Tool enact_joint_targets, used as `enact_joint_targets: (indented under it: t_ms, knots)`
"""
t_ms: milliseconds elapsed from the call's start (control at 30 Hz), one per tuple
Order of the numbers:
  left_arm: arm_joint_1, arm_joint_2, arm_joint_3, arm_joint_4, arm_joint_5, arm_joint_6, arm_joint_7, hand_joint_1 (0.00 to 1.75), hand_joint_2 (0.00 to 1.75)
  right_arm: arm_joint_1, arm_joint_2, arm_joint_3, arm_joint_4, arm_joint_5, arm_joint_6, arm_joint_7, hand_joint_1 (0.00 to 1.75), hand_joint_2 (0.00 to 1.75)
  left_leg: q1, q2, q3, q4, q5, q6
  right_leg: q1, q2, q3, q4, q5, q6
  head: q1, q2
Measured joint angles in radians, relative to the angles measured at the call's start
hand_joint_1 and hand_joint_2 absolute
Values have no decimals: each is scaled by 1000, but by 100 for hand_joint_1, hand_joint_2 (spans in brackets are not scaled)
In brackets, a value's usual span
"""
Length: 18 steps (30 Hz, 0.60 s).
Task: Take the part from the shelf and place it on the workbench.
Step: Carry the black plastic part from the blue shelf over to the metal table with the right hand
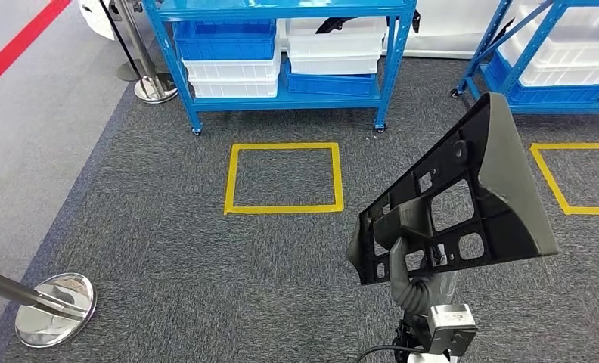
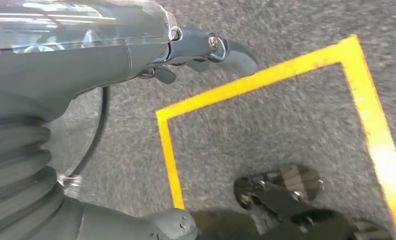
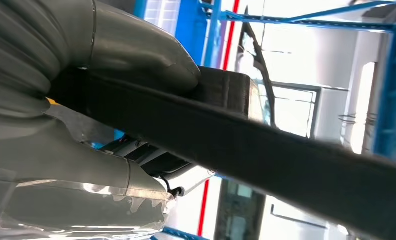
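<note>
The black part (image 1: 463, 204) is up in the air over the grey carpet (image 1: 168, 249). The right hand (image 1: 410, 253) holds it from below, fingers wrapped around its bottom edge. The left hand (image 2: 206, 50) holds nothing, with its fingers apart above a yellow tape square (image 2: 266, 80). A blue shelf (image 1: 281, 53) with bins stands behind.

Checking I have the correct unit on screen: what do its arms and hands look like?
Right hand: grey fingers, with a small silver boxy module and a black cable below the wrist. Left hand: grey ribbed cover, glossy clear shell, darker grey fingers with metal pins, and a black cable alongside.
</note>
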Motion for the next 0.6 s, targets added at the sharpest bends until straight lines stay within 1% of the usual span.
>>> enact_joint_targets:
  t_ms: [33,67,100,133,167,200,233,267,300,333,367,400,433,467,500,533,567,600]
  knots:
    - [1,-1,0,0,-2,0,0,0,175,5,1,-4,-4,1,-5,-2,175,175,3,7,-2,-6,10,6,0,1,-7,15,-13,5,2,0]
    - [1,-1,1,0,-4,0,-1,0,175,10,1,-10,-10,0,-11,-4,175,175,5,14,-7,-12,20,12,0,2,-21,49,-41,10,4,0]
    - [2,-2,1,0,-6,-1,-2,0,175,17,1,-18,-15,-1,-16,-4,175,175,5,22,-14,-12,27,15,-3,1,-43,105,-81,14,5,0]
    - [2,-2,1,0,-7,-1,-5,0,175,25,1,-27,-20,-3,-20,-5,175,175,4,28,-23,-9,33,19,-5,1,-67,172,-123,19,7,0]
    - [3,-2,1,0,-9,-1,-8,0,175,33,1,-37,-25,-6,-24,-5,175,175,3,35,-33,-5,37,19,-7,1,-87,232,-154,23,7,0]
    - [3,-2,1,0,-10,-1,-11,0,175,42,0,-46,-29,-10,-26,-6,175,175,3,42,-42,-1,40,18,-9,0,-92,265,-166,27,8,0]
    - [4,-4,1,0,-12,-1,-14,0,175,51,0,-56,-34,-14,-28,-6,175,175,3,51,-49,5,41,17,-11,-3,-78,260,-161,30,8,0]
    - [5,-5,1,0,-13,-1,-17,0,175,59,0,-65,-40,-18,-28,-7,175,175,4,60,-55,12,40,15,-13,-10,-42,214,-140,32,8,0]
    - [5,-7,2,0,-13,-1,-19,0,175,66,0,-73,-46,-22,-29,-7,175,175,4,68,-59,21,38,11,-15,-28,4,143,-118,33,8,0]
    - [6,-8,2,0,-13,0,-20,0,175,70,0,-81,-52,-26,-29,-8,175,175,2,76,-64,32,34,6,-14,-48,43,81,-101,30,8,0]
    - [6,-9,3,0,-13,0,-22,0,175,75,0,-88,-59,-31,-29,-9,175,175,0,83,-68,41,30,-1,-13,-61,69,35,-92,24,7,0]
    - [5,-9,4,0,-13,1,-23,0,175,80,0,-93,-65,-35,-29,-10,175,175,-2,89,-70,47,27,-7,-11,-68,78,15,-91,16,6,0]
    - [5,-9,5,0,-13,1,-23,0,175,86,0,-99,-70,-38,-28,-12,175,175,-3,97,-70,50,25,-13,-8,-62,75,16,-90,7,5,0]
    - [4,-9,6,0,-13,2,-22,0,175,91,0,-104,-76,-41,-28,-15,175,175,-3,104,-68,51,25,-18,-8,-50,72,15,-88,-1,5,0]
    - [3,-9,7,0,-13,2,-19,0,175,96,0,-108,-82,-42,-28,-18,175,175,-1,100,-68,54,21,-25,-9,-41,70,13,-84,-8,5,0]
    - [2,-9,8,0,-13,2,-17,0,175,99,0,-112,-88,-42,-28,-20,175,175,1,83,-73,69,7,-31,-11,-31,67,11,-80,-15,4,0]
    - [3,-9,9,0,-13,2,-15,0,175,100,0,-113,-93,-40,-28,-22,175,175,4,59,-87,102,-18,-37,-14,-22,64,9,-75,-21,2,0]
    - [5,-9,9,0,-13,3,-14,0,175,101,1,-114,-97,-39,-27,-23,175,175,7,30,-108,154,-52,-43,-16,-12,60,9,-72,-26,1,0]
